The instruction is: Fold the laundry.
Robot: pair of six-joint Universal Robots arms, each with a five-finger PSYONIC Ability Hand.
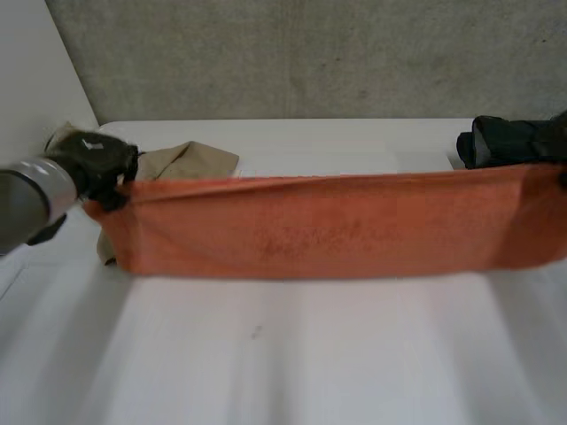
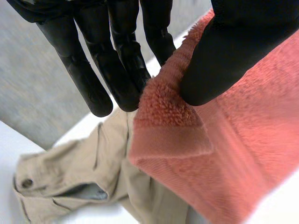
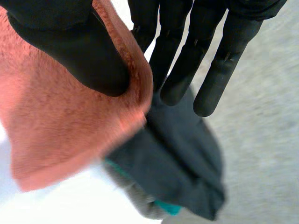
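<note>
Towel (image 1: 328,226), orange, stretched taut between both hands over white table (image 1: 283,363). Left hand (image 1: 93,158) pinches one top corner, thumb against fingers; right hand (image 3: 70,46) pinches the opposite corner likewise. Beige garment (image 1: 188,161) lies behind left hand, dark clothes (image 1: 509,140) near right.

— Head camera?
— Behind, looking down over the white table (image 1: 266,354).
— Wrist cameras?
— Very close, aimed forward from each wrist. All three share the orange towel (image 1: 337,226); head and left wrist share the khaki garment (image 2: 70,172).

a white table (image 1: 266,354) with a rough grey concrete wall (image 1: 310,53) rising behind it.
</note>
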